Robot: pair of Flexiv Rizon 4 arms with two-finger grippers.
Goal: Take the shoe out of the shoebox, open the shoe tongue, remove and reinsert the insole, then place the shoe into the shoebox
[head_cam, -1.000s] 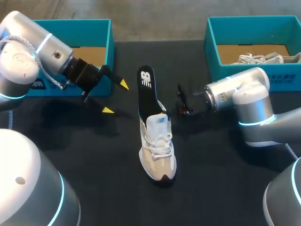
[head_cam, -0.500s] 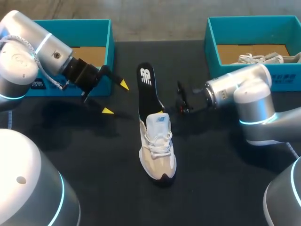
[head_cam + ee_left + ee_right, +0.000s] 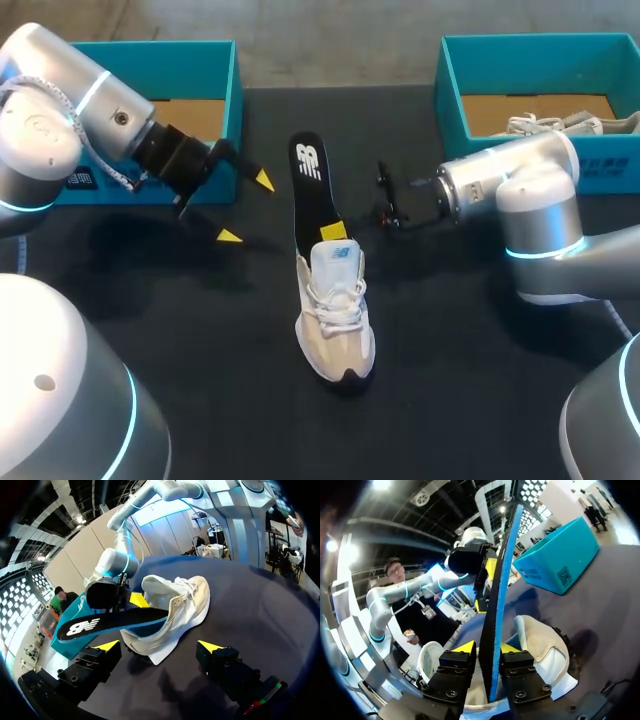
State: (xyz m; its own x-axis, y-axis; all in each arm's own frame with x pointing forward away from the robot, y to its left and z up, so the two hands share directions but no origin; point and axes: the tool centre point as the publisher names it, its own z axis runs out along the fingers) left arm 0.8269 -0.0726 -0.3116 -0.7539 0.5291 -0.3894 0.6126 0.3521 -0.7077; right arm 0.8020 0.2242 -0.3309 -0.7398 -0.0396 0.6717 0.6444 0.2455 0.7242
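Observation:
A white sneaker (image 3: 338, 320) lies mid-table, toe toward the front edge. Its black insole (image 3: 310, 175) pokes out of the heel opening toward the back. My right gripper (image 3: 338, 232) sits at the shoe's collar. In the right wrist view the insole (image 3: 498, 595) stands edge-on between the slightly parted fingertips of the right gripper (image 3: 486, 650), above the shoe (image 3: 540, 645). My left gripper (image 3: 246, 208) hovers wide open to the left of the insole, holding nothing. From the left gripper (image 3: 159, 646), the shoe (image 3: 182, 605) and insole (image 3: 110, 622) lie ahead.
A teal shoebox (image 3: 232, 70) stands at the back left, behind my left arm. A second teal box (image 3: 448, 80) at the back right holds another white shoe (image 3: 560, 123). Bare black tabletop lies in front of and beside the sneaker.
My right gripper's fingers have spread apart around the insole, and a yellow tip now shows beside the heel. The right wrist has shifted slightly back. My left arm has not moved.

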